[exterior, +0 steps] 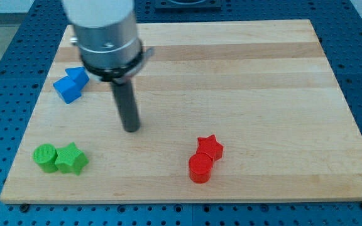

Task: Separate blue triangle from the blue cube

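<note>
A blue cube (pixel 66 89) sits near the board's left edge, touching a blue triangle (pixel 78 75) just up and to its right; the arm's body partly covers the triangle. My tip (pixel 131 129) rests on the board, to the right of and below the blue pair, well apart from both.
A green cylinder (pixel 44 156) and a green star (pixel 71 158) touch at the bottom left. A red star (pixel 209 147) and a red cylinder (pixel 200 168) touch at the bottom middle. The wooden board (pixel 263 75) lies on a blue perforated table.
</note>
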You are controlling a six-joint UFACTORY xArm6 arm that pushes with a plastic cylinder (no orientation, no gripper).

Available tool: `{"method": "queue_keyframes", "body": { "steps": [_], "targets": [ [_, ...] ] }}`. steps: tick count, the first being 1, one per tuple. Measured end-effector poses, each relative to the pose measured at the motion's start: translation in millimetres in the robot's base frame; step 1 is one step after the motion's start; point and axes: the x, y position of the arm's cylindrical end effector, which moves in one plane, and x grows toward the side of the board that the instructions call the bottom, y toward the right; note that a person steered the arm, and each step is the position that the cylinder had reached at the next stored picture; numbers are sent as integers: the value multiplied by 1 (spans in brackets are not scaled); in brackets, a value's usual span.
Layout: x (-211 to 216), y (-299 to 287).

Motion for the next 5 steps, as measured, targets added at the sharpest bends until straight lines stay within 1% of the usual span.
{"method": "queue_keyframes", "body": {
  "steps": [2, 3, 4, 5],
  "targets": [
    [-20, -110],
    [-43, -156],
    [-67, -177],
    [-83, -177]
  ]
}}
